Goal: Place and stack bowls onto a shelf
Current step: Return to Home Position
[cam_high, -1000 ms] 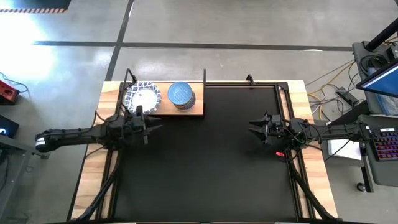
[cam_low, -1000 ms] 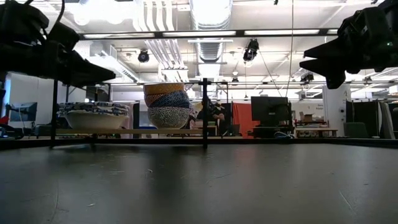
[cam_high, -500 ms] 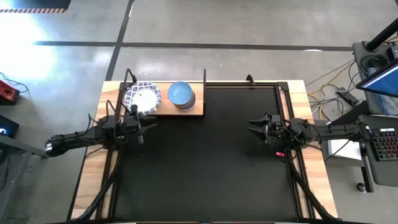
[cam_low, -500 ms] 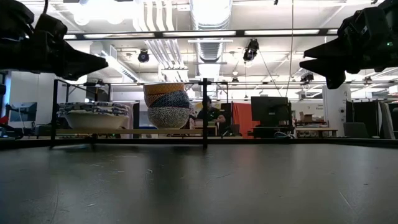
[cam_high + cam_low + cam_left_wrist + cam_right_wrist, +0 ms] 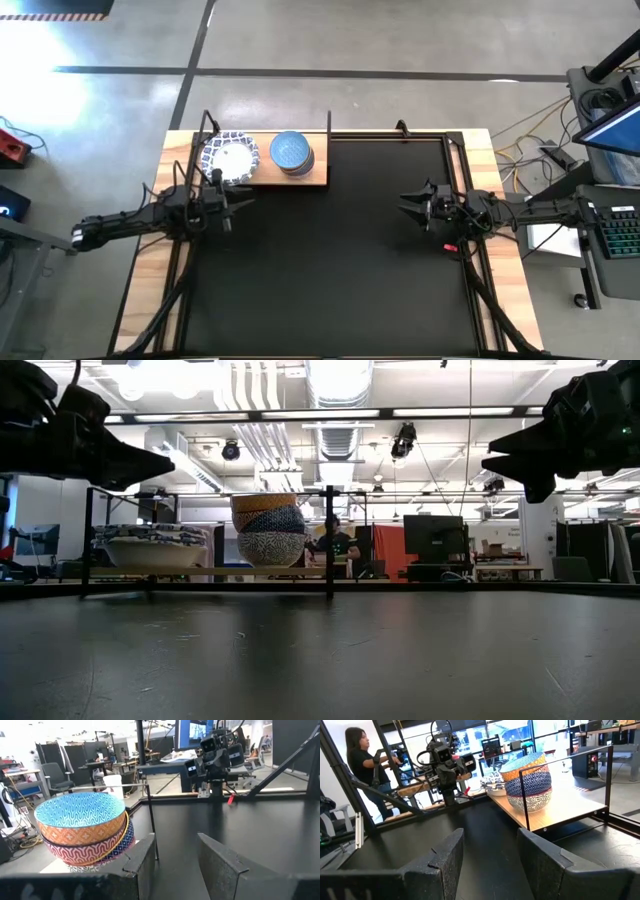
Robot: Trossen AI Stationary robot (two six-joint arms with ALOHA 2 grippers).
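Observation:
The light-wood shelf (image 5: 318, 178) stands at the black mat's far left corner. On it sit a stack of white bowls with blue rims (image 5: 230, 157) (image 5: 150, 548) and, to its right, a stack of small patterned bowls (image 5: 291, 152) (image 5: 269, 530) (image 5: 82, 827) (image 5: 527, 782), with a light-blue bowl on top. My left gripper (image 5: 243, 200) (image 5: 175, 845) hovers open and empty just in front of the shelf, above the mat. My right gripper (image 5: 405, 205) (image 5: 490, 840) hovers open and empty over the mat's right side.
The black mat (image 5: 330, 270) covers most of the table between the arms. Thin black posts (image 5: 328, 540) rise at the shelf's corners. A person (image 5: 362, 755) stands beyond the table's left side, and another (image 5: 340, 545) shows far behind the shelf.
My left gripper has drawn back a little toward the table's left edge and risen slightly, then kept still. The bowls have not moved.

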